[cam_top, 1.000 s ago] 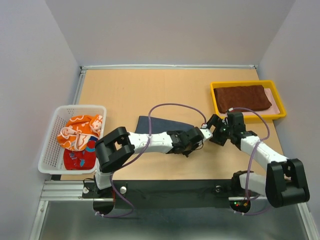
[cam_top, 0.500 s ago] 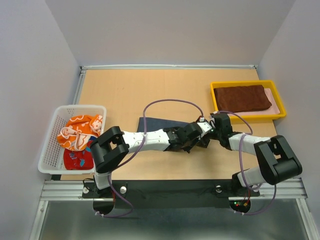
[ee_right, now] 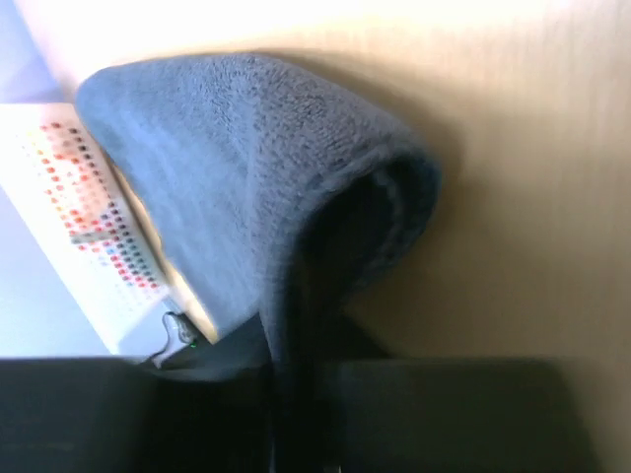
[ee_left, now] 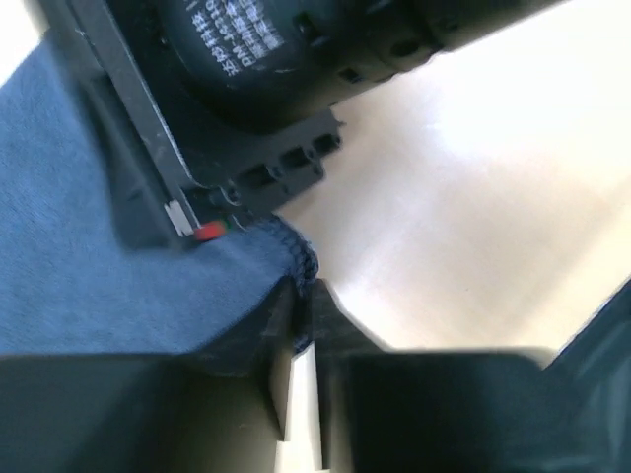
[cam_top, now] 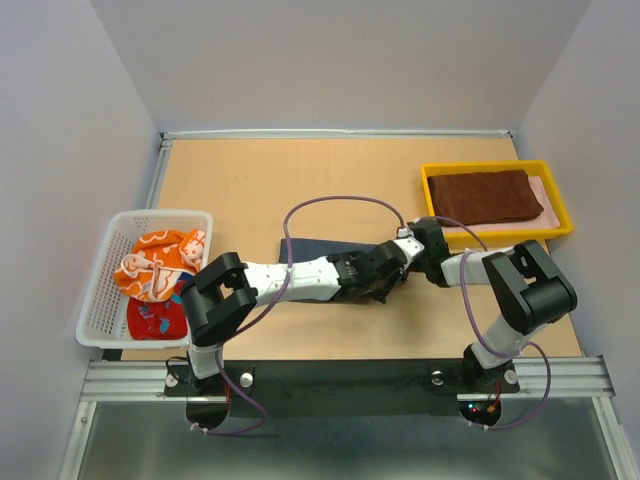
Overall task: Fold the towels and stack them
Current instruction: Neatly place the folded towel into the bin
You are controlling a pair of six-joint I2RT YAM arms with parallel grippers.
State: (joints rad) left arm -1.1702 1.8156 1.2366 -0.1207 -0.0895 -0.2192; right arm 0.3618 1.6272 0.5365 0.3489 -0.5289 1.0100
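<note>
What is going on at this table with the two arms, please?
The right gripper pinches a corner of the dark navy terry towel lying mid-table; the left gripper has its tips at the hem, grip unclear. A folded reddish-brown towel lies in the yellow plastic tray; an orange patterned towel and a red towel sit in the white mesh basket.

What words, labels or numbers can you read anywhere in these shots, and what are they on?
White lettering on the black housing, left wrist view: too blurred and tilted to read.
Red dotted marks on the white panel, right wrist view: no letters can be made out.
Top view: no text visible anywhere.
</note>
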